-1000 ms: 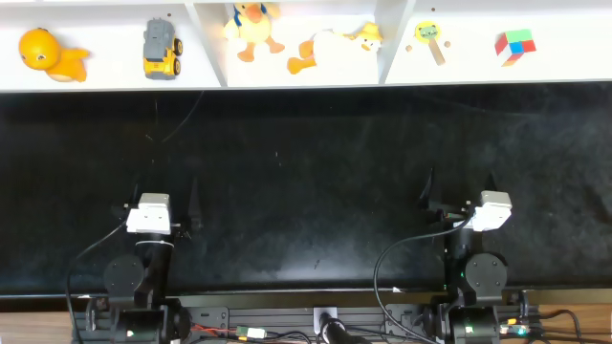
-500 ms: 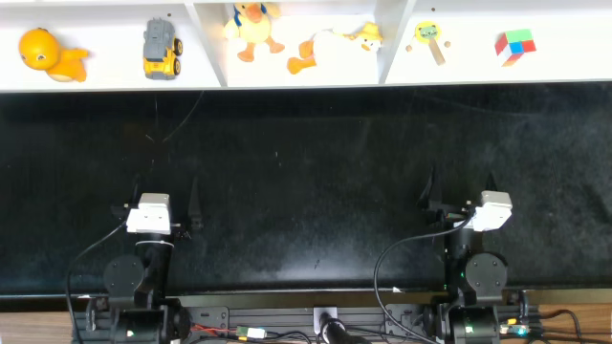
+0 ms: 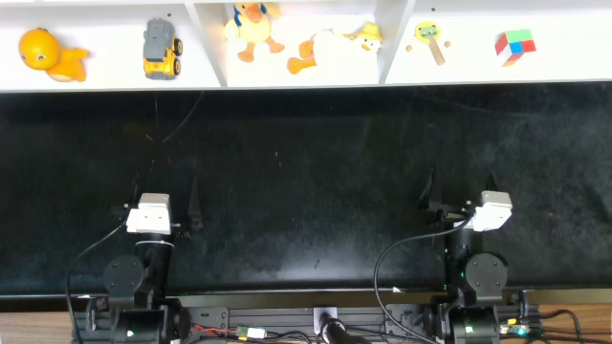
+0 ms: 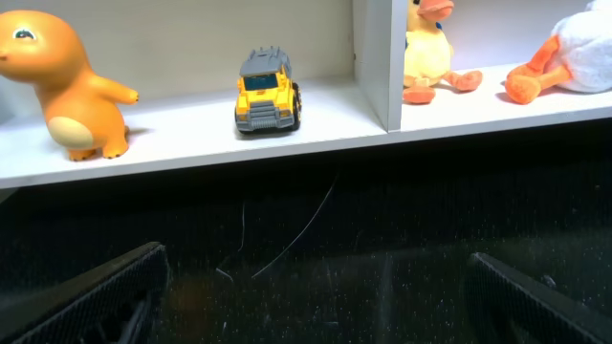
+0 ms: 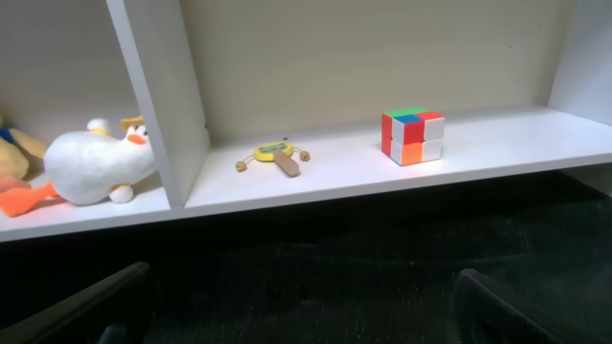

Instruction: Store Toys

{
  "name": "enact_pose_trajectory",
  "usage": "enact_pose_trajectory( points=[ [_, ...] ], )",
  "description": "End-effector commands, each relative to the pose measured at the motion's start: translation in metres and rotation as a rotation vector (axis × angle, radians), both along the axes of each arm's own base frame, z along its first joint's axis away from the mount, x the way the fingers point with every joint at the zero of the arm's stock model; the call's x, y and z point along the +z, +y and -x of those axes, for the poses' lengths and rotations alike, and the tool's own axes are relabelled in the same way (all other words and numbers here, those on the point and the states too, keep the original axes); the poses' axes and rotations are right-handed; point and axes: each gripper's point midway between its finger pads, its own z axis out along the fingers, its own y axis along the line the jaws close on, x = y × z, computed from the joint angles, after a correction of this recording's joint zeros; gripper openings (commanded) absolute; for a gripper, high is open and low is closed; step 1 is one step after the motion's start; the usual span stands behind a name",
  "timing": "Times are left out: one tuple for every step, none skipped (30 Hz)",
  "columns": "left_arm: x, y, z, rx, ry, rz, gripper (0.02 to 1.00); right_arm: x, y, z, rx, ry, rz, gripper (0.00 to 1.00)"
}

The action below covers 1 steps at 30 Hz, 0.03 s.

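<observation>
All the toys are up on the white shelf (image 3: pixel 306 86) that runs along the top edge of the top view, split into three compartments.

- **Left compartment:** there's an orange dino-looking figure (image 3: pixel 48 53) at far upper left, with a yellow and grey toy truck (image 3: pixel 163 50) just to its right. They stand apart, not touching.
- **Middle compartment:** a yellow plush duck (image 3: pixel 253 29) sits upright, and a white plush duck (image 3: pixel 330 48) lies on its side next to it.
- **Right compartment:** a little wooden rattle-type toy (image 3: pixel 427 38) lies flat. A multicoloured cube (image 3: pixel 514 45) sits at upper right, well apart from it.

Below the shelf, the black counter (image 3: pixel 306 162) fills the middle of the frame.

Both arms are parked low in the picture, well away from the shelf. The left arm (image 3: pixel 150 215) is at lower left with its jaws spread wide and nothing between them. The right arm (image 3: pixel 492 212) is at lower right and looks the same, with jaws wide apart and empty. In each wrist view the two fingers hang over bare black counter, facing the shelf.
</observation>
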Motion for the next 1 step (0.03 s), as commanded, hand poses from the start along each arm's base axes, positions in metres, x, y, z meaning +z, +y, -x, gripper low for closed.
enact_pose_trajectory(
  points=[
    [0.0015, -0.0030, 0.0007, -0.017, -0.009, -0.014, 0.998, -0.0040, -0.0002, -0.0005, 0.001, 0.001, -0.004, 0.993]
  ],
)
